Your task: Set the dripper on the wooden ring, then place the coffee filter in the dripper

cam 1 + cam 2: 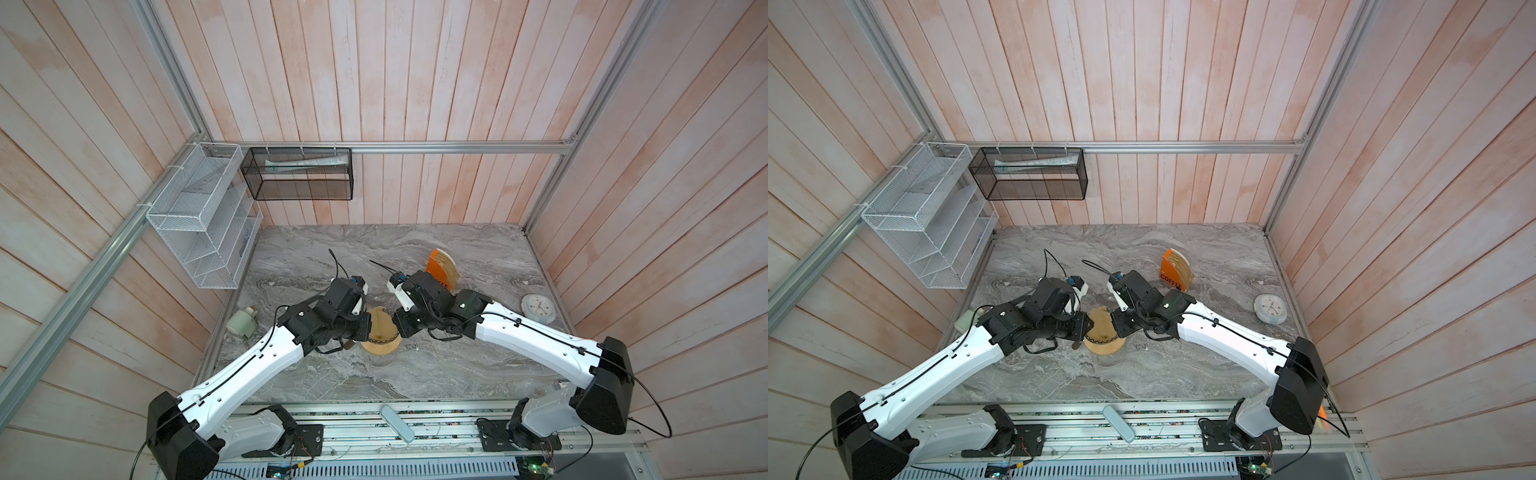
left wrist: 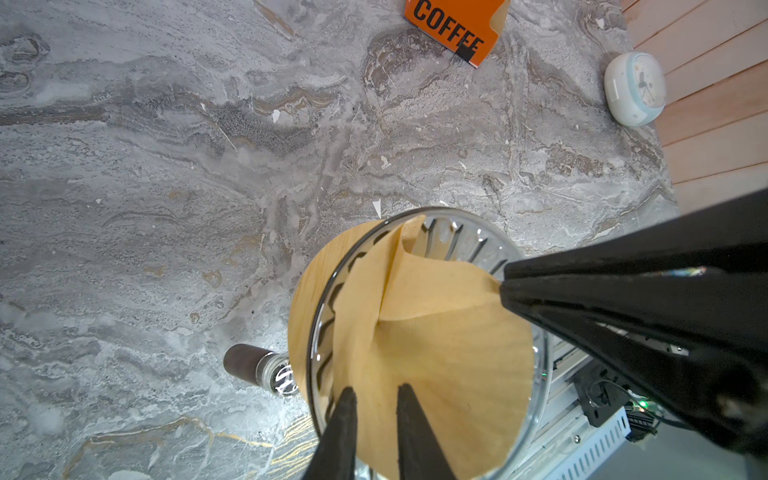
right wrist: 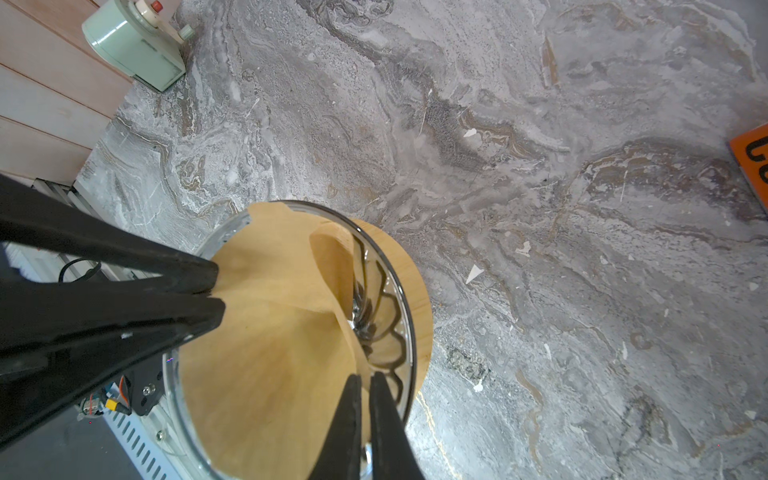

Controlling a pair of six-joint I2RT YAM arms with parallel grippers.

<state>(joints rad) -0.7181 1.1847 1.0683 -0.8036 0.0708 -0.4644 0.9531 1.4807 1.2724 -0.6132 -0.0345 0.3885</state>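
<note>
Where left arm (image 1: 249, 365) and right arm (image 1: 532, 336) meet, just 6 o'clock of table (image 1: 457, 374) centre in both top views, the coffee filter (image 2: 436, 353) sits down inside the dripper (image 2: 467, 239). It's opened to a cone, one flap folded inward, some ribbed wall bare beside the fold. Dripper stands on a pale wooden ring (image 2: 311, 291); a dark jug handle (image 2: 245, 361) pokes out below it toward 9 o'clock.

Right gripper (image 3: 365, 375) reaches in from 3 o'clock, jaws all but closed, pinching the filter's rim. Left gripper (image 2: 376, 390) reaches in from 9 o'clock, jaws a narrow gap apart, tips at the opposite rim with paper showing in the gap. Can't tell if it actually grips the paper. Neither grip shows in the top views; the arms cover it.

Orange COFFEE stand (image 1: 1173, 274) at 1 o'clock of the dripper, spare filters (image 1: 451, 268) in it. White desk clock (image 1: 538, 313) at table's 3 o'clock edge, pale green gadget (image 3: 133, 45) at the 9 o'clock edge.
</note>
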